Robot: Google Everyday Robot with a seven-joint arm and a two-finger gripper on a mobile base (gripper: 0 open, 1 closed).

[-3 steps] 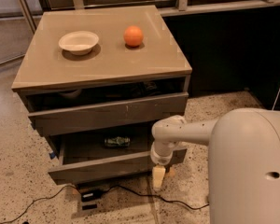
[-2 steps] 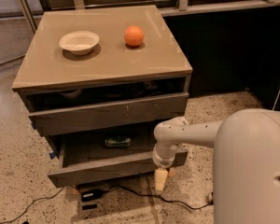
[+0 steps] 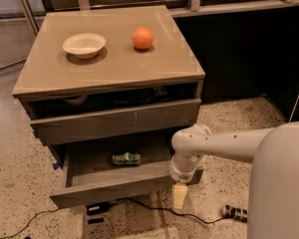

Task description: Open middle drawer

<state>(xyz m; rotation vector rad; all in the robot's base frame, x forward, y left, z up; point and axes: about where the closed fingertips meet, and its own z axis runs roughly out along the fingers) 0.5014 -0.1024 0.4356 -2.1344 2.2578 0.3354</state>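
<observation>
Fingers [image 3: 179, 193] are wide open, holding nothing, gripper [image 3: 179, 203] pointing down just off the right end of the middle drawer [image 3: 114, 187], which sits pulled well out; pull looks done, next move is likely backing clear without snagging the front.

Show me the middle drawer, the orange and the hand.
middle drawer [image 3: 114, 187]: camera view, on its front panel.
orange [image 3: 142, 38]: camera view, its middle.
hand [image 3: 179, 199]: camera view, its tip, by the drawer's right end.
</observation>
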